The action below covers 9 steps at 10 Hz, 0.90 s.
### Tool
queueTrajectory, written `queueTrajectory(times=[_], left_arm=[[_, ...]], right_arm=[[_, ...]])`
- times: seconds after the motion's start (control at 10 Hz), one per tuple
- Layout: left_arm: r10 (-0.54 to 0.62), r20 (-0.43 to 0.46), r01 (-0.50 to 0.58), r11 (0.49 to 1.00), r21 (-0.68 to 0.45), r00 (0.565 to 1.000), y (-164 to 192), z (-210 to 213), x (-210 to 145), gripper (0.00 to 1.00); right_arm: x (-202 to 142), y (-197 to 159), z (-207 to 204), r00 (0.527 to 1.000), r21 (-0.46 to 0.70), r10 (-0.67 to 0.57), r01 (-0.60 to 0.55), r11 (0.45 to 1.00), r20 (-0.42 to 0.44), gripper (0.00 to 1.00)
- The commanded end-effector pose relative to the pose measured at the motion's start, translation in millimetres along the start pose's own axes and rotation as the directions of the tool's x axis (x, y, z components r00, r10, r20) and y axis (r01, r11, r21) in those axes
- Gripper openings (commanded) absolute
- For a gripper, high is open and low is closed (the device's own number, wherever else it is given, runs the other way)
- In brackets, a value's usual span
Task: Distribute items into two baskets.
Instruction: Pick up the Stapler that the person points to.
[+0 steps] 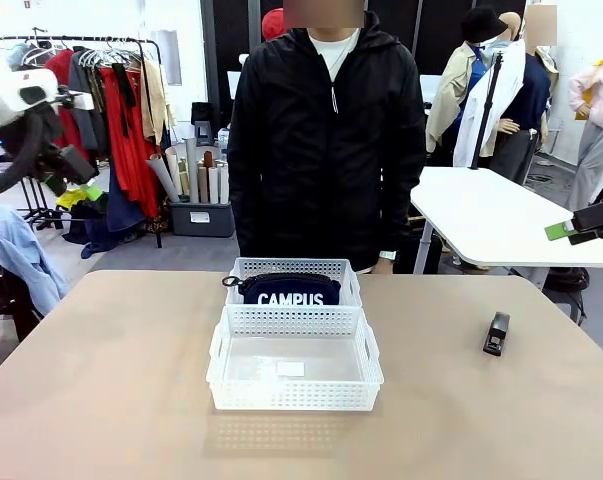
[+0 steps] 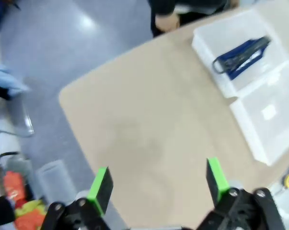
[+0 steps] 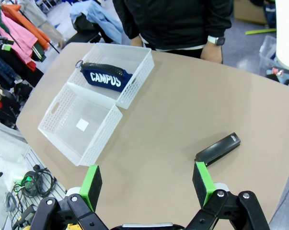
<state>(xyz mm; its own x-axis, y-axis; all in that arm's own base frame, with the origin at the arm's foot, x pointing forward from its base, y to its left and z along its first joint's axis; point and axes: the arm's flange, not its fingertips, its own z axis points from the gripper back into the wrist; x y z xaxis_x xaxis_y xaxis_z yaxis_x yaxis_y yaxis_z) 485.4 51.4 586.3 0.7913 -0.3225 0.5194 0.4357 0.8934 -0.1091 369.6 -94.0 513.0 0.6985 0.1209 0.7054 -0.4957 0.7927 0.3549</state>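
Two white mesh baskets sit in the middle of the table, one behind the other. The far basket holds the navy CAMPUS pouch. The near, larger basket holds only a small white label. The black stapler lies on the table at the right. My right gripper hovers open high above the table near the stapler; its green pads show at the right edge. My left gripper is open, high over the table's left side.
A person in a black jacket stands at the far edge behind the baskets, hands down at the table edge. A white table stands at back right and a clothes rack at back left. Bare tabletop lies left and front.
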Motion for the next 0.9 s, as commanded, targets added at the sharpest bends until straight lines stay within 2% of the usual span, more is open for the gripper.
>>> queueTrajectory(times=[0.0, 0.1, 0.2, 0.6, 0.8], left_arm=[[0.085, 0.101, -0.069, 0.986, -0.151, 0.991, 14.7, 20.4, -39.6, 1.0], [0.152, 0.158, -0.103, 0.955, -0.277, 0.976, 26.3, 27.6, -53.9, 1.0], [0.197, 0.159, -0.128, 0.922, -0.365, 0.967, 36.5, 27.7, -62.4, 1.0], [0.172, 0.113, -0.11, 0.901, -0.419, 0.979, 55.2, 1.6, -68.5, 1.0], [0.181, 0.147, -0.101, 0.896, -0.433, 0.972, 60.5, -0.5, -78.4, 1.0]], right_arm=[[1.6, -0.9, 0.0, 1.0, 0.021, 0.004, -0.004, 1.0, 0.021, 1.0], [1.6, -0.9, 0.0, 1.0, 0.021, 0.004, -0.004, 1.0, 0.021, 1.0], [1.6, -0.9, 0.0, 1.0, 0.021, 0.004, -0.004, 1.0, 0.021, 1.0], [1.6, -0.9, 0.0, 1.0, 0.021, 0.004, -0.004, 1.0, 0.021, 1.0], [1.6, -0.9, 0.0, 1.0, 0.021, 0.004, -0.004, 1.0, 0.021, 1.0]])
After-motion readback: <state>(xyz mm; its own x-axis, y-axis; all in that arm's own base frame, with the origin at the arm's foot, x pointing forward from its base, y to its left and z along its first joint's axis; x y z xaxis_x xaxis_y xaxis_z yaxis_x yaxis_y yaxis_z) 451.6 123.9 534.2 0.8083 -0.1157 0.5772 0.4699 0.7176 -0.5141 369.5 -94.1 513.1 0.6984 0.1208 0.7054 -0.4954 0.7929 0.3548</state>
